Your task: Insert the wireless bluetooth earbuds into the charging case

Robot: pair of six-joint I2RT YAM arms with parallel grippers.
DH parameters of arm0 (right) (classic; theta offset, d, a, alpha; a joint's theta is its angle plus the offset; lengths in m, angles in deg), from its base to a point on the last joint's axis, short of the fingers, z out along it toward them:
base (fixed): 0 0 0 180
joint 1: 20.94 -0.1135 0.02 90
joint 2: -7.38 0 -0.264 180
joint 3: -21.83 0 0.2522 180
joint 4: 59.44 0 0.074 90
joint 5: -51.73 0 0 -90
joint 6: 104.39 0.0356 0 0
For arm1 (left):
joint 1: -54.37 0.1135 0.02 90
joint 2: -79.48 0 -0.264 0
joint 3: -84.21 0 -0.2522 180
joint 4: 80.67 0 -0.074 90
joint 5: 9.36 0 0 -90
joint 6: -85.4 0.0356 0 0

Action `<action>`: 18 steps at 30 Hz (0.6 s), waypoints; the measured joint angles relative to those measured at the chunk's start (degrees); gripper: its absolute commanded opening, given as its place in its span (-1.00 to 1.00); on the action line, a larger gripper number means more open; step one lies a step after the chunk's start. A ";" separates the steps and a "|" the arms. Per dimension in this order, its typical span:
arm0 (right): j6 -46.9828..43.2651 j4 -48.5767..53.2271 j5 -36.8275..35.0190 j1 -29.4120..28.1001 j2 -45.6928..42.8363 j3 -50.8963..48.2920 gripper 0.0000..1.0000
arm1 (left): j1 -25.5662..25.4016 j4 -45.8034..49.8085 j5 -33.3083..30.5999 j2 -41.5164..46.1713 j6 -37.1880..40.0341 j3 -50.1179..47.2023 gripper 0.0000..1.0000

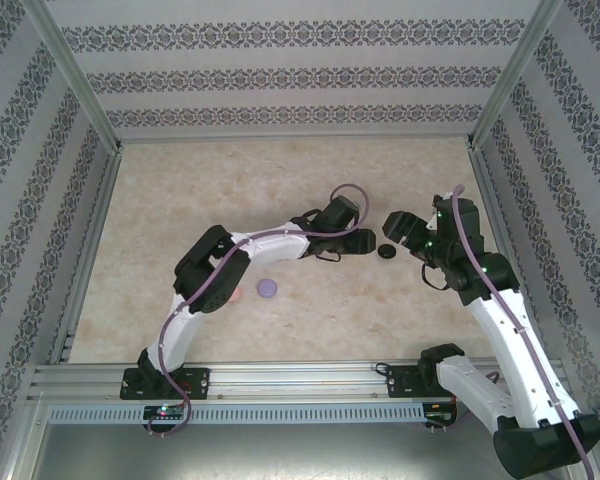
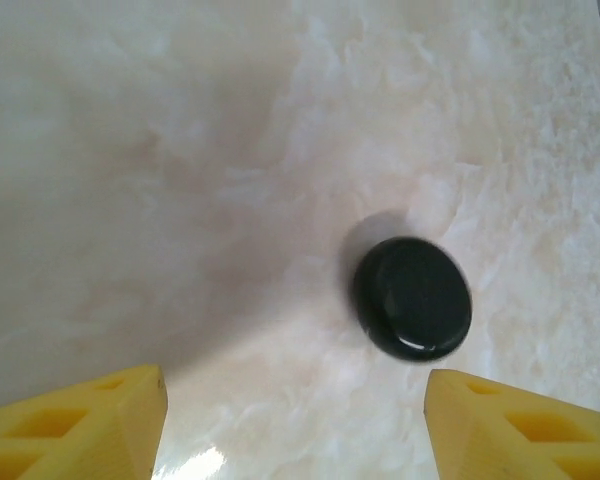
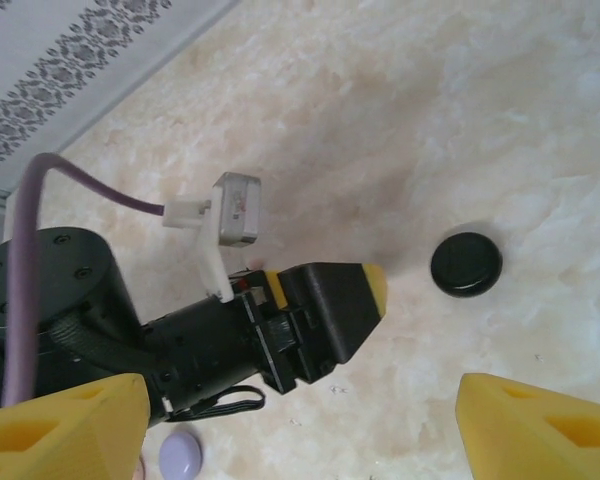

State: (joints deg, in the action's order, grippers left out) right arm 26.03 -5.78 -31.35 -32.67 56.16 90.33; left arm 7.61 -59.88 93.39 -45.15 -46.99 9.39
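A black round charging case (image 2: 413,297) lies shut on the marbled table, its lid glossy. My left gripper (image 2: 295,425) hovers just short of it, open, with the case ahead of the gap and toward the right finger. In the top view the case (image 1: 387,251) sits between the left gripper (image 1: 367,240) and the right gripper (image 1: 398,231). My right gripper (image 3: 300,430) is open and holds nothing. It looks down on the case (image 3: 466,264) and on the left gripper (image 3: 372,290) beside it. The earbuds are out of view.
A pale purple disc (image 1: 268,288) lies near the left arm's elbow, and it appears again as the purple disc (image 3: 180,455) low in the right wrist view. A bit of pink (image 1: 238,295) peeks from under that arm. Patterned walls enclose the table.
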 measured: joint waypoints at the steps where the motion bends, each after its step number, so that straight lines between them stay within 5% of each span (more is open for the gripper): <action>1: 0.00 0.22 -0.02 0.00 -0.46 0.15 0.59 | 0.24 0.28 -0.57 1.46 0.33 -0.90 0.37; 13: 0.55 0.55 0.44 -0.72 -1.05 -2.27 0.54 | 1.92 0.17 -16.37 31.87 7.06 -19.71 0.49; 18: 2.05 -1.18 -0.50 -9.14 3.93 -5.18 0.53 | 2.78 0.07 -25.07 43.12 10.78 -26.29 1.00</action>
State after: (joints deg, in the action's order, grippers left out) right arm 28.09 -6.96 -31.85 -41.80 60.09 85.15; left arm 10.38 -59.82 68.32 -2.03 -36.21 -16.90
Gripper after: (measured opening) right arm 0.765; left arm 0.891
